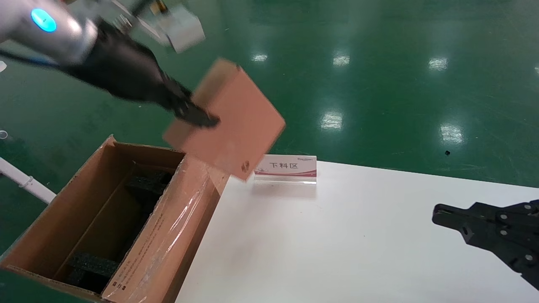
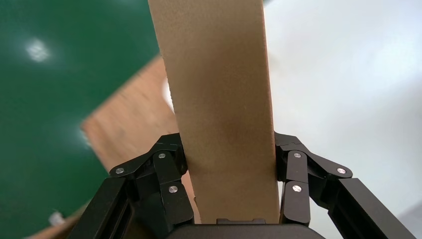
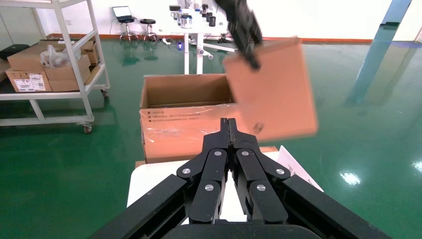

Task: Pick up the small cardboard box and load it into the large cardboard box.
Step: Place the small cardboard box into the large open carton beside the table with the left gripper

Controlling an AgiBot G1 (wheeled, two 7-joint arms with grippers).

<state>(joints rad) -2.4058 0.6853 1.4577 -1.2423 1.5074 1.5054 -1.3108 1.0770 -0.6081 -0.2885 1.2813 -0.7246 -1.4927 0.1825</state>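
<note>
The left gripper [image 1: 198, 115] pinches the small box [image 1: 229, 118] by its edge and holds it tilted in the air, above the far end of the big box [image 1: 67, 206], not yet over the opening. The right gripper [image 3: 229, 124] rests near the table's right side, pressed together.

Workshop: green epoxy floor [image 1: 379, 63], stocked shelving [image 3: 50, 64].
</note>
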